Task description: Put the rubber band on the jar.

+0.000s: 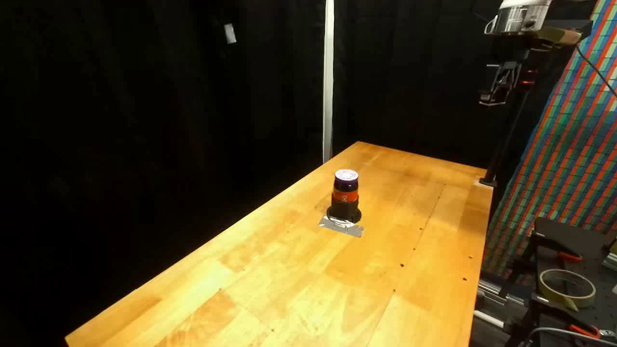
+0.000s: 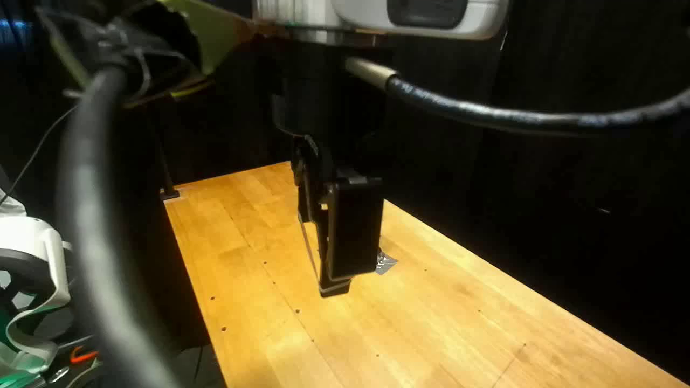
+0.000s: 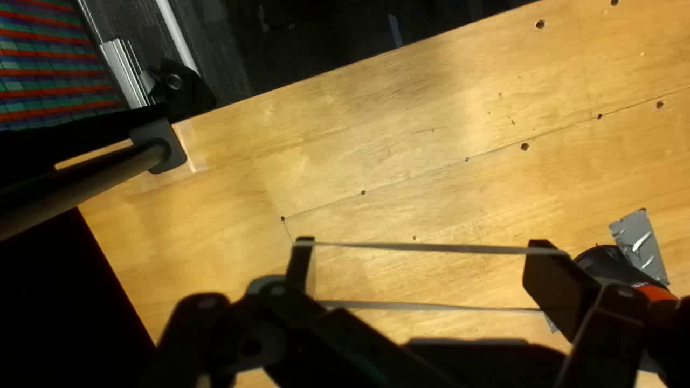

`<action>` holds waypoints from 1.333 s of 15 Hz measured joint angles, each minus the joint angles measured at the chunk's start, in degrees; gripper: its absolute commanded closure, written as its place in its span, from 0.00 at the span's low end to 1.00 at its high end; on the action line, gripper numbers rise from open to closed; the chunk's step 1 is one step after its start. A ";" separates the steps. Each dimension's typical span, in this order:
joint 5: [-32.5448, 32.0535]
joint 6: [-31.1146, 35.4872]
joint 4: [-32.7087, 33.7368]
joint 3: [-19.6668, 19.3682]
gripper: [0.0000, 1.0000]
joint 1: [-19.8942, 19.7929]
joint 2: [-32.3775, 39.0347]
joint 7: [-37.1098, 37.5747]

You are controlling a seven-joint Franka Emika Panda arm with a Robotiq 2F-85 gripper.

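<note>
gripper (image 3: 427, 274), wrist view: fingers (image 3: 303, 264) spread wide apart, carrying the band (image 3: 431, 248).
band: looped round both fingers near the tips; two pale strands run taut across the gap.
jar (image 3: 655, 292): just beyond the right-hand finger in this frame, mostly hidden by it; orange-red patch showing.
tape (image 3: 641, 242): grey strip on the table (image 3: 377, 140), past that same finger, beside the jar.
pole (image 3: 81, 188): beyond the left-hand finger, foot on the table corner.
jar (image 1: 346, 195), in an exterior view: upright on a black base (image 1: 345, 212), lower than the fingers and apart from them; dark, orange-red label, pale printed top.
roll (image 1: 568, 304): pale ring on a dark surface, well below the fingers, frame right.
fingers (image 2: 354, 231), in an exterior view: hang tips down above the table; gap hard to read from here; thin pale strip of band at the tips.
jar, same view: hidden; tape (image 2: 386, 263) shows just behind the fingers' right edge.
cable (image 2: 485, 114): black, above the fingers, running off frame right.
</note>
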 measured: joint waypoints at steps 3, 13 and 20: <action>0.00 0.02 0.40 0.02 0.00 0.00 -0.11 0.00; 0.02 0.03 0.54 0.42 0.00 0.10 0.15 0.04; -0.69 0.05 9.72 10.90 0.00 5.88 10.22 9.59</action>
